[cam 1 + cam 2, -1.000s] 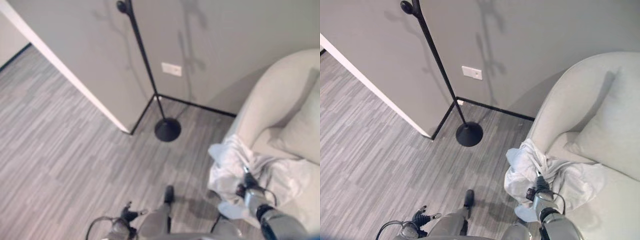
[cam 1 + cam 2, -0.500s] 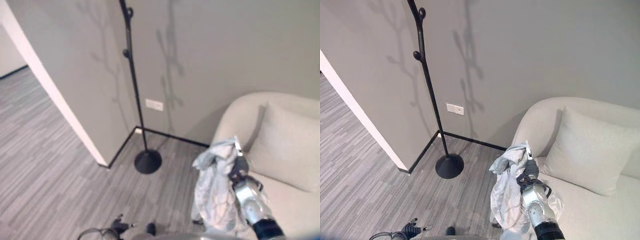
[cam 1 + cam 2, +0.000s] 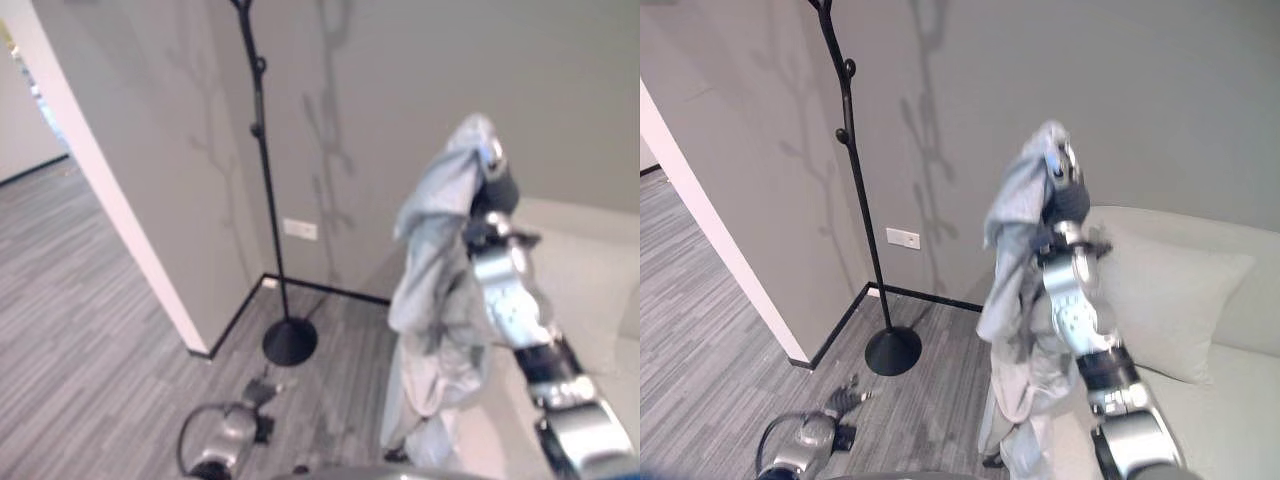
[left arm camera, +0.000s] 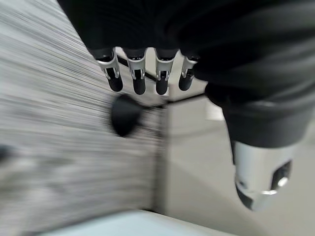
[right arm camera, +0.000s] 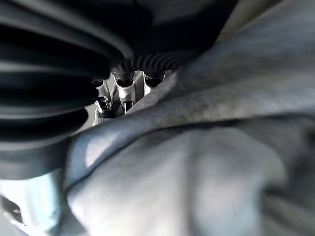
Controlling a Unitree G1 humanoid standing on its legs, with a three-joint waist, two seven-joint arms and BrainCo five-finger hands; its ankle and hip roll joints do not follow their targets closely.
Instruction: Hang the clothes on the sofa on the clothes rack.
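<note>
Clothes first: a pale grey, crumpled cloth garment [image 3: 1025,300] is bunched at its top end in my right hand [image 3: 1065,195], whose fingers [image 5: 123,96] I see in the right wrist view curled into the folds, so I read that hand as gripping the fabric. From there the garment hangs in a long loose drape down alongside my raised right forearm, clear of the cream upholstered sofa [image 3: 1225,390] with its matching square cushion [image 3: 1170,305] behind it. I judge the cloth light, soft and floppy, with no stiffness to help me: it will swing, and a pinched fold could slide out. A collar or a thick bunched seam near the top is where I would want the hold, leaving a loop of fabric free to drop over a peg. The black metal clothes rack [image 3: 855,190], a slim pole with short knobbed pegs on a round base, stands well apart to my left by the grey wall. My left hand [image 4: 147,73] hangs low over the grey striped carpet floor [image 3: 710,330], fingers straight, holding nothing.
</note>
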